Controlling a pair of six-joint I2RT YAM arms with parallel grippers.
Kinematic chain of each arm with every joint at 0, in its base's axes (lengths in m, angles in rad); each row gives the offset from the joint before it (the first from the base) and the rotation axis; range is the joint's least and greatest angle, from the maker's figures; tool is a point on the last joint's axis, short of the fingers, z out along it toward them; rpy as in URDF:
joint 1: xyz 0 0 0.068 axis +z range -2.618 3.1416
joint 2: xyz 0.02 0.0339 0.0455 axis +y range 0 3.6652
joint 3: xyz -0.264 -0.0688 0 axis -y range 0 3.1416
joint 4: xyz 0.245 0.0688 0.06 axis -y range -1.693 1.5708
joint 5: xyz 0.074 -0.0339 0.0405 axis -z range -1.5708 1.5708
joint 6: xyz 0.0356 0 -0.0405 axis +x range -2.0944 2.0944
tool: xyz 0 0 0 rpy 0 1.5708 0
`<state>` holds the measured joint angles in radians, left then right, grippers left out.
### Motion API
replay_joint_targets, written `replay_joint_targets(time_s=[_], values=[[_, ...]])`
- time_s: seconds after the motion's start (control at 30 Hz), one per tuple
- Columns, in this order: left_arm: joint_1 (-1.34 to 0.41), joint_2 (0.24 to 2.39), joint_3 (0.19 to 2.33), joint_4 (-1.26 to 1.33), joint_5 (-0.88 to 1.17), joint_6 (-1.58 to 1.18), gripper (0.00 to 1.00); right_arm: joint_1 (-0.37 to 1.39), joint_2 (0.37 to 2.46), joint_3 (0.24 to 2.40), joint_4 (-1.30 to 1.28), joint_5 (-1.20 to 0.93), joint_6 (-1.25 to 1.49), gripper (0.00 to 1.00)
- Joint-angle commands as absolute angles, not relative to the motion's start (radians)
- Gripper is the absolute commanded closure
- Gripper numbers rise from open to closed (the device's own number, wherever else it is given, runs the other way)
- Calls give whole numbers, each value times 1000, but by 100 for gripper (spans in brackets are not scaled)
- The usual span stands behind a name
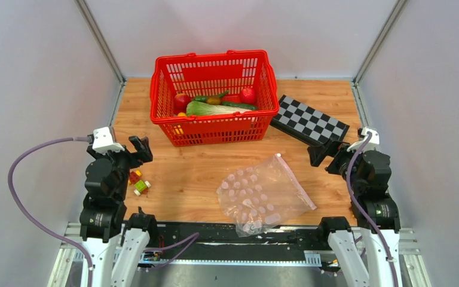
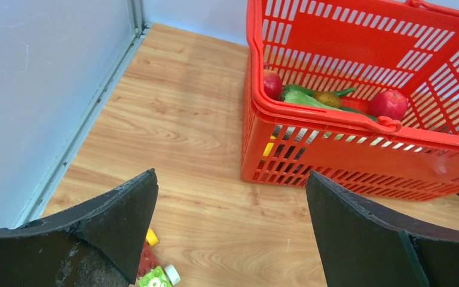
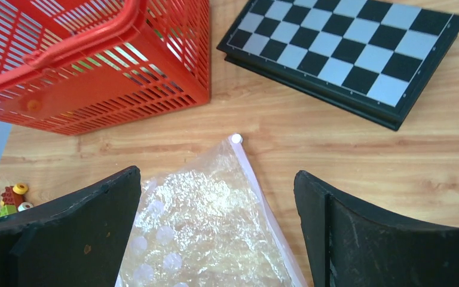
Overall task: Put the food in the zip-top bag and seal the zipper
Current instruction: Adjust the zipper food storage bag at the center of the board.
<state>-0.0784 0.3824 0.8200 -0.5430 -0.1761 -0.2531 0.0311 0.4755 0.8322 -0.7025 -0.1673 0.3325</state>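
Observation:
The food lies inside the red basket (image 1: pixel 215 128) at the back of the table: pale-green lettuce (image 1: pixel 210 109), dark cucumber (image 1: pixel 239 105), two red apples (image 1: pixel 248 94) (image 1: pixel 181 100). From the left wrist, an apple (image 2: pixel 387 104) and a cucumber (image 2: pixel 303 98) show over the rim. The clear zip-top bag (image 1: pixel 262 196) lies flat near the front edge, its zipper (image 1: pixel 296 182) along the right side with a white piece (image 3: pixel 236 139) at the far end. My left gripper (image 1: pixel 136 148) stands open left of the basket. My right gripper (image 1: pixel 321 152) stands open, empty, right of the bag.
A black and white checkerboard (image 1: pixel 309 119) lies right of the basket. Small red, yellow and green toy blocks (image 1: pixel 138 182) sit by the left arm. Grey walls enclose the table on the left, right and back.

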Motion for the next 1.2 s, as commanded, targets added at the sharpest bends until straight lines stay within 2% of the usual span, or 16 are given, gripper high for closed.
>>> replay_joint_targets(time_s=[0.0,0.1,0.23,0.33,0.43,0.6,0.77,0.97,1.07,1.17], values=[[-80,366,811,-533,-219,-327,0,31,480,799,-732,-166,355,0],[-80,355,797,-542,-200,-409,0,31,493,764,-752,-151,372,1],[-81,327,764,-528,-55,-405,0,32,529,737,-772,-161,399,3],[-80,277,742,-553,-43,-440,0,32,554,734,-773,-202,431,4],[-80,225,686,-492,54,-418,0,31,578,697,-745,-228,486,4],[-80,245,667,-500,204,-415,0,31,683,619,-683,-279,557,12],[-81,231,632,-529,293,-417,0,46,812,574,-643,-303,555,9],[-81,177,587,-529,340,-462,0,189,992,547,-550,-256,566,5],[-80,178,575,-503,359,-497,0,285,1073,550,-504,-229,598,8],[-80,181,551,-458,394,-537,0,381,1128,544,-430,-216,637,17]])
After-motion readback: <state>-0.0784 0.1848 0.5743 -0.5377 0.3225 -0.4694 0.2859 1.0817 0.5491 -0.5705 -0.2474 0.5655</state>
